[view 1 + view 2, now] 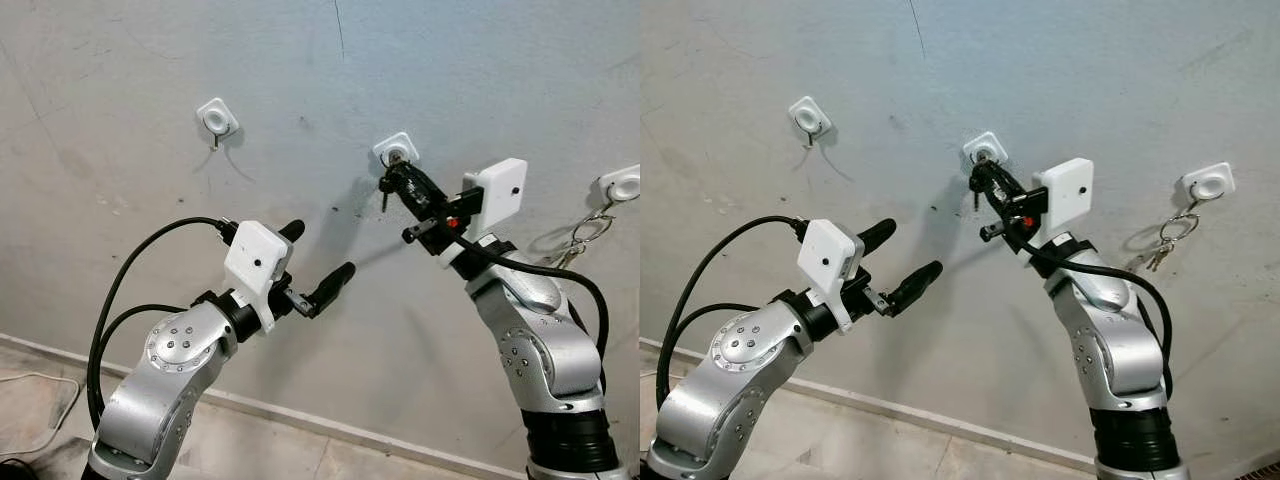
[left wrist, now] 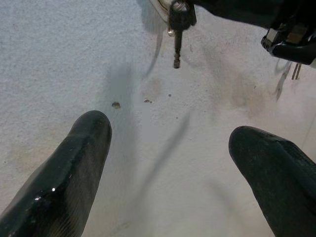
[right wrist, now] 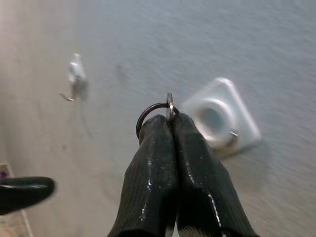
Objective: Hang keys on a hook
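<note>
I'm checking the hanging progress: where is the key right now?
The key hangs by its ring from the shut right gripper, right at the middle hook on the wall, in the left eye view's centre-right.

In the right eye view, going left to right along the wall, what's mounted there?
Empty left hook → middle hook, where the right gripper holds a key ring → right hook with keys hanging.

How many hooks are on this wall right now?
3. The left hook is bare, the middle hook has the right gripper holding a key ring at it, and the right hook already carries keys.
</note>
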